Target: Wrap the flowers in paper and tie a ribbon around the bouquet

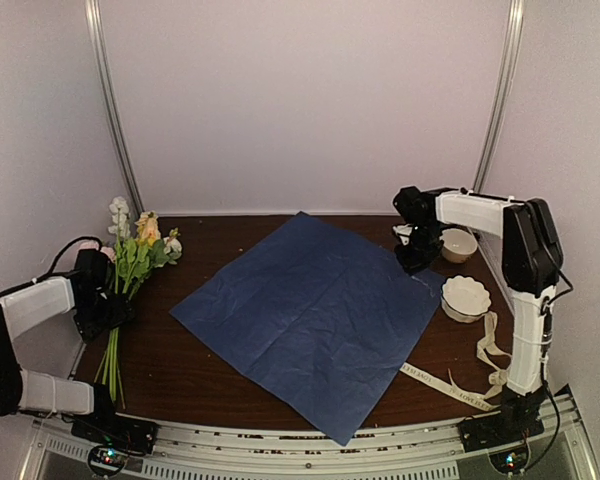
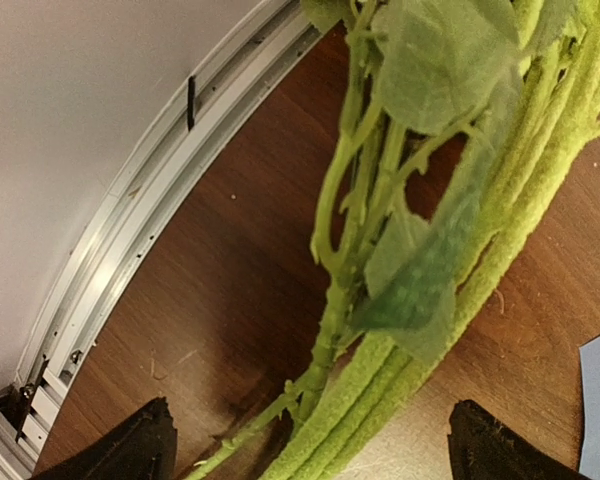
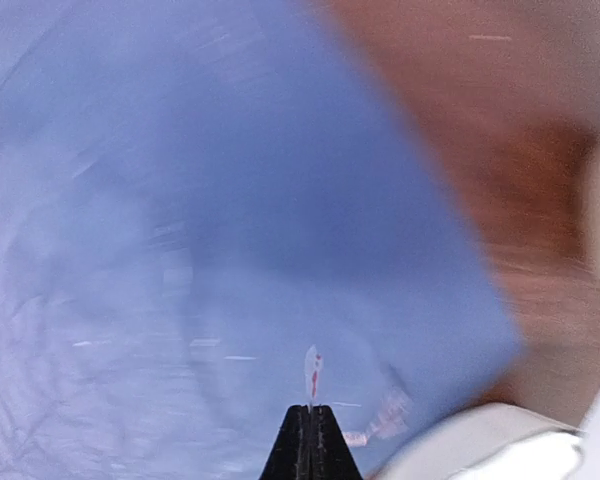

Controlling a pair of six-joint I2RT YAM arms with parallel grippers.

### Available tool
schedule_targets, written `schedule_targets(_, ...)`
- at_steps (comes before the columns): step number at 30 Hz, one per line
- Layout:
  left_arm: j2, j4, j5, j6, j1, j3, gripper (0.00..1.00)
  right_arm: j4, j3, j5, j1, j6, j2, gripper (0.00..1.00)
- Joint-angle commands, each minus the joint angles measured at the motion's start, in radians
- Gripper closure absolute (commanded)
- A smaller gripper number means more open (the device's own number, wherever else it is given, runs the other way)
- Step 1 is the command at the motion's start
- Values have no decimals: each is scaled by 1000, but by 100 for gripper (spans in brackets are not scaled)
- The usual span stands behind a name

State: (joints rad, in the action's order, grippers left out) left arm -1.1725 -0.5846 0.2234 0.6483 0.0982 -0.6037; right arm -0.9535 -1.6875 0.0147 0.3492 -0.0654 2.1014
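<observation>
Flowers (image 1: 135,258), one bunch, lie at the table's (image 1: 210,375) left edge, blooms far, stems near; only the left wrist view shows the left gripper (image 2: 310,450) spread wide, a black finger (image 2: 130,448) either side of the green stems, not closed on them. Paper (image 1: 310,310), one sheet, lies flat mid-table, navy face up, the right gripper (image 1: 417,262) at its right corner; only the blurred right wrist view shows those jaws pressed together, any pinch of paper impossible to tell. Also counted: one ribbon (image 1: 480,372) on the table near right, two white bowls (image 1: 465,297) by that corner.
</observation>
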Motion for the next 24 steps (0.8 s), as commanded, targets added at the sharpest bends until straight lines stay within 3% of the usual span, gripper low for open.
schedule_targets(1,22,28,4,-25,30,-24,2,50,36,240,-123,-51,-142,100)
schedule_targets(6,18,34,1,-25,54,-20,2,136,100,363,-183,-62,-262,100)
schedule_targets(11,-15,52,3,-30,82,-28,3,206,108,379,-236,-65,-279,100)
schedule_targets(16,-61,63,-14,-60,86,-43,21,179,62,394,-288,-82,-210,98)
schedule_targets(20,-17,73,-1,-63,86,-29,51,181,86,380,-302,-84,-225,52)
schedule_targets(23,22,69,-3,-66,87,-25,71,187,115,363,-300,-87,-257,36)
schedule_targets(24,33,67,-6,-70,86,-25,73,192,124,358,-300,-91,-266,32)
